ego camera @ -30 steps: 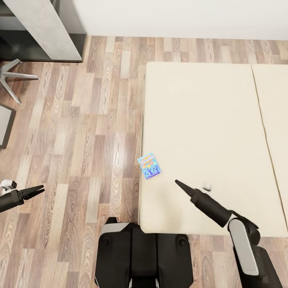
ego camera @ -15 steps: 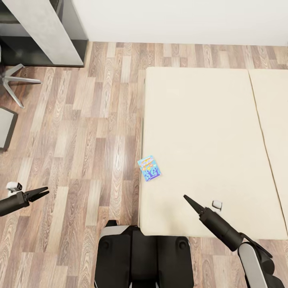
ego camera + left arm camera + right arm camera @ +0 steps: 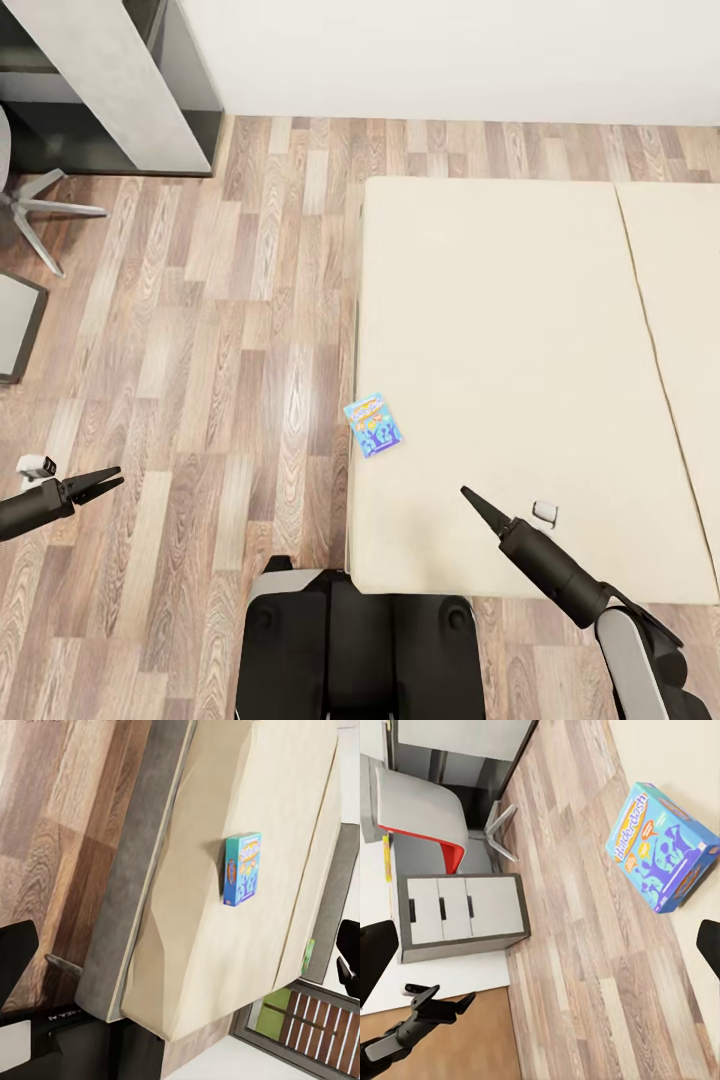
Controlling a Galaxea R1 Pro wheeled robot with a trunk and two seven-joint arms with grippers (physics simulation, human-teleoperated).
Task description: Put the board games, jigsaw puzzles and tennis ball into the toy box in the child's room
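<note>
The small blue board game [image 3: 373, 425] lies flat on the bed [image 3: 500, 330], right at the bed's left edge and toward its near end, a little askew to that edge. In the right wrist view the same box [image 3: 661, 846] shows its printed blue lid with orange lettering, sitting on the cream mattress just beside the strip of wooden floor [image 3: 200, 330]. The left wrist view catches it [image 3: 242, 868] from the side, on the mattress [image 3: 225, 945], with a grey band of bed base beneath.

The right claw [image 3: 472, 499] hovers over the bed, near the board game but apart from it, on the side toward the bed's near end — its fingers are wide apart and hold nothing. The left claw [image 3: 105, 482] hangs over the floor, well apart from the bed's left edge, its two fingers slightly parted and empty.

Far from the bed, across the floor, stand a grey cabinet [image 3: 120, 80] by the wall and the legs of a chair [image 3: 40, 205]; the right wrist view shows that chair [image 3: 424, 814] and a white drawer unit [image 3: 461, 916].
</note>
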